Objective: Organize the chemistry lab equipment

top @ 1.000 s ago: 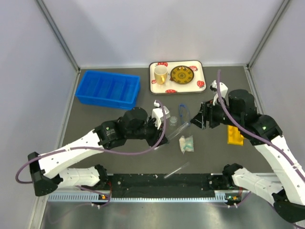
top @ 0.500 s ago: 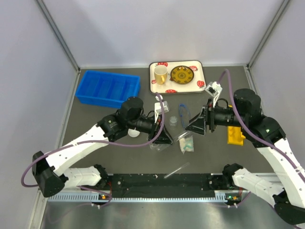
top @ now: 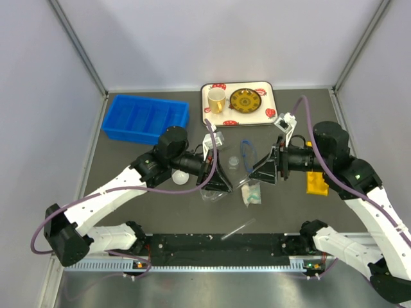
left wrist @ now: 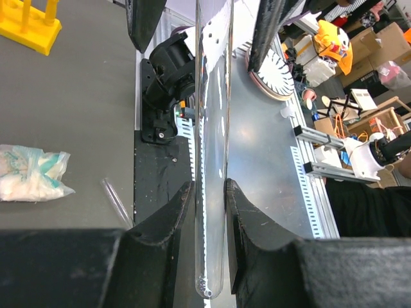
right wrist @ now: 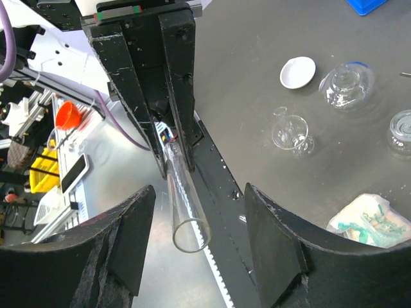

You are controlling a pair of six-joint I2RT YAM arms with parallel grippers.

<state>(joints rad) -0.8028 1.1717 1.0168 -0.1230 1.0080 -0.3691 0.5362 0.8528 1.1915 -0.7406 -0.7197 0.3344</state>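
Observation:
My left gripper [left wrist: 209,212] is shut on the closed end of a thin clear tube [left wrist: 213,128] and holds it level above the table. Its open end [right wrist: 189,234] reaches between the spread fingers of my right gripper [right wrist: 199,237], which is open and touches nothing. In the top view the two grippers [top: 217,178] [top: 260,170] face each other across the tube [top: 243,183]. On the mat lie a second tube [top: 237,229], the white-and-teal packet [top: 251,193], small beakers [top: 234,162] [right wrist: 290,131], the blue-rimmed goggles [top: 247,149] and the white dome [top: 181,177].
A blue divided bin [top: 146,119] stands at the back left. At the back middle a tray [top: 270,96] carries a yellow mug [top: 216,99] and a patterned plate [top: 245,100]. A yellow rack [top: 316,181] stands under my right arm. A black rail [top: 218,247] runs along the near edge.
My left arm has turned the tube to point level at the right gripper. The right gripper has moved left, so that its fingers now stand round the tube's open end. The white dome has come into view.

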